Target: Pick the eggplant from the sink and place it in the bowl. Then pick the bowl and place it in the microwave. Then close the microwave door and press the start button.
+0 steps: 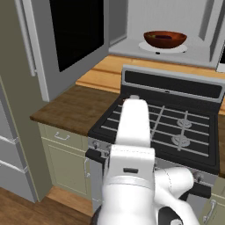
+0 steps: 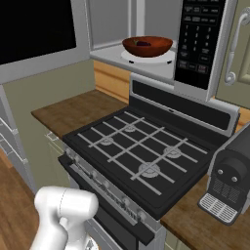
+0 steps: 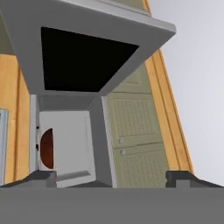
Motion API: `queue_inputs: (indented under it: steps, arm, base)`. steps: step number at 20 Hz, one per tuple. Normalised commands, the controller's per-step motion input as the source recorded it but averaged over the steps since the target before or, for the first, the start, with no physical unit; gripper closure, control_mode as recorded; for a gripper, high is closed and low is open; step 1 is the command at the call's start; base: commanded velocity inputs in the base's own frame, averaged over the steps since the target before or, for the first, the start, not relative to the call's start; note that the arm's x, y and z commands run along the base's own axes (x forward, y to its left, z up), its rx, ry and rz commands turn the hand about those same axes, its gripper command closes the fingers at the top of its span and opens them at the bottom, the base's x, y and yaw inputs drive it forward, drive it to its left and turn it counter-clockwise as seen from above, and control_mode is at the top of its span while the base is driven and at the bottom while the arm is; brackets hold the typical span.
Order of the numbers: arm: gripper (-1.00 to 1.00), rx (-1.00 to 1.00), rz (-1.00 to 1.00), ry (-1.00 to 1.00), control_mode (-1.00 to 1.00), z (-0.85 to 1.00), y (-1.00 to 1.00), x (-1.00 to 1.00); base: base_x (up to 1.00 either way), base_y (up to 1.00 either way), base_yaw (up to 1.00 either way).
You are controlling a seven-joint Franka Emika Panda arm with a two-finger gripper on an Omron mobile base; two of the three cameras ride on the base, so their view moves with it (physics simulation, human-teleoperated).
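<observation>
- Bowl (image 1: 165,38) first: we see it sitting on the white round plate (image 1: 151,47) inside the microwave (image 2: 146,29).
- We see the bowl is reddish-brown and shiny, and darker inside.
- We spot a small dark thing lying in the bowl, the eggplant (image 2: 143,43).
- We see the microwave door (image 1: 72,39) swung wide open, out to the left side, with its black window facing us.
- We see the microwave's dark button panel (image 2: 199,41) to the right of the bowl.
- We see our tool (image 3: 111,177) with its two dark tips far apart, and nothing sits between them.
- In the hand view we see the tool looking at the open door (image 3: 87,57) and into the pale box, with a sliver of the bowl (image 3: 47,148) at the left.
- We see the bowl well apart from the tool, and the tool touches nothing.
- We see a black stove (image 2: 141,151) under the microwave, and a brown bench (image 1: 70,107) beside it.
- We see a dark coffee machine (image 2: 229,176) on the bench to the right of the stove.
</observation>
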Motion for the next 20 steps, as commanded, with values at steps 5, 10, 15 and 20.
queue_inputs:
  steps: [5,10,15,20]
  arm:
    - [-1.0,0.0,0.0,-0.02,-1.0,-0.33,0.41,0.44]
    - [-1.0,0.07,0.0,-0.01,-1.0,-0.49,0.38,0.53]
    - [-1.0,0.08,-0.05,-0.01,-1.0,-0.25,0.73,0.34]
    - [-1.0,0.05,-0.02,-0.01,-1.0,-0.13,0.7,0.38]
  base:
    - [0.0,0.0,0.0]
    - [0.0,0.0,0.0]
    - [0.0,0.0,0.0]
    - [0.0,0.0,0.0]
